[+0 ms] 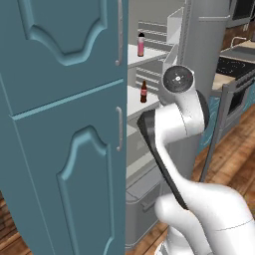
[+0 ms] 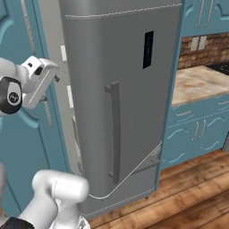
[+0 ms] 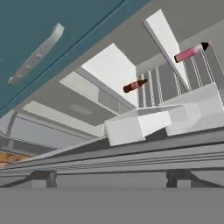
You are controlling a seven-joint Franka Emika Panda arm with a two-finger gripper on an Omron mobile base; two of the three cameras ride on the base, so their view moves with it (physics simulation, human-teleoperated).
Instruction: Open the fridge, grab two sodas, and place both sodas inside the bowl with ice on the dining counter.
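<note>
Two sodas stand on white fridge shelves in my left base view: the pink bottle [image 1: 141, 44] at twelve o'clock, the brown bottle [image 1: 143, 92] just below it. Right base view shows me the fridge door [image 2: 120, 98] swung wide. Hand view: gripper [image 3: 109, 178] fingertips spread apart, empty; both bottles lie toward one o'clock.

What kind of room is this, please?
Most likely a home kitchen: a tall grey metal fridge stands open, with teal panelled cabinets beside it, a beige stone countertop and a dark stove.
</note>
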